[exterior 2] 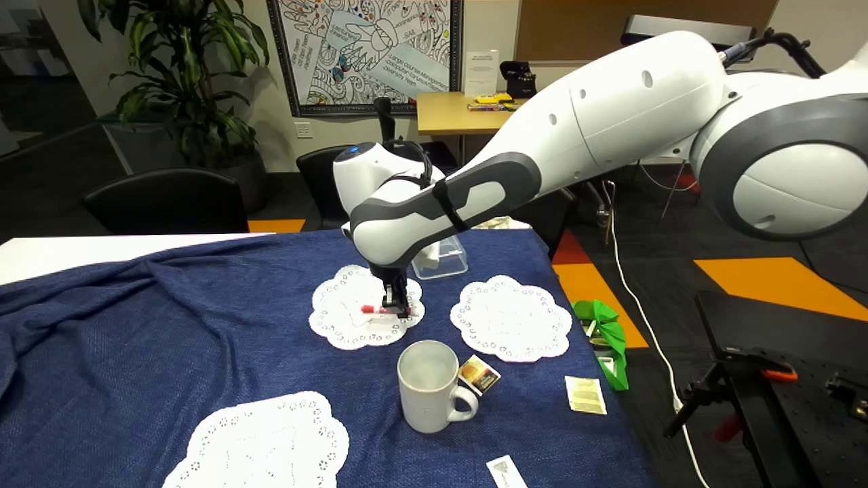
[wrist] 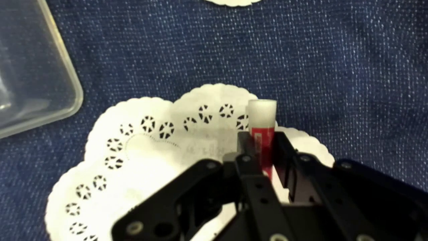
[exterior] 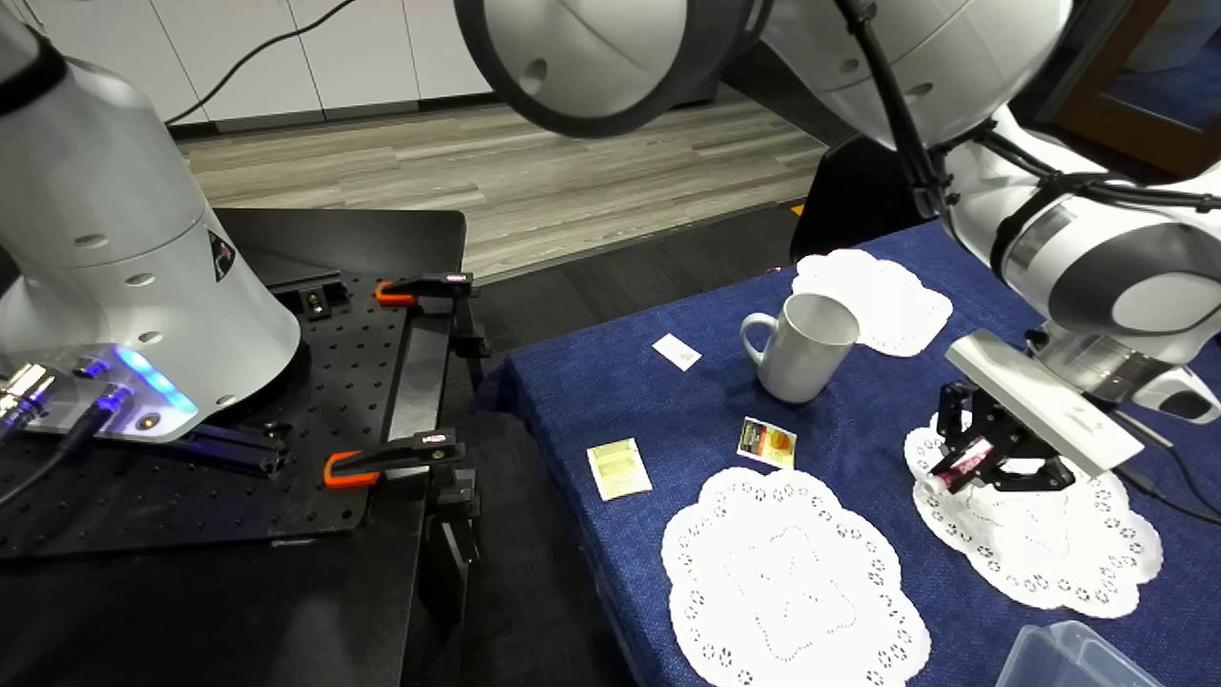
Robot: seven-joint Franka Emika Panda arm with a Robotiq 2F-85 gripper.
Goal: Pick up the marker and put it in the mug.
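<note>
The marker shows its red end (exterior 2: 368, 310) in an exterior view. Its whitish end and red body (wrist: 262, 115) show in the wrist view, and its red label (exterior: 973, 456) shows in an exterior view. My gripper (wrist: 263, 145) is shut on the marker's red body, with a finger on each side. The gripper also shows in both exterior views (exterior: 963, 466) (exterior 2: 398, 306), over a lace doily. I cannot tell how far the marker is above the doily. The white mug (exterior: 809, 345) (exterior 2: 426, 390) stands upright on the blue cloth, apart from the gripper, and is out of the wrist view.
A lace doily (wrist: 150, 174) lies under the gripper. More doilies (exterior: 792, 582) (exterior 2: 271, 440) lie on the cloth. A clear plastic box (wrist: 72, 90) (exterior 2: 451, 261) is near the gripper. A dark-and-yellow card (exterior: 766, 443) lies beside the mug. A yellow packet (exterior: 619, 468) and a white card (exterior: 677, 352) lie nearby.
</note>
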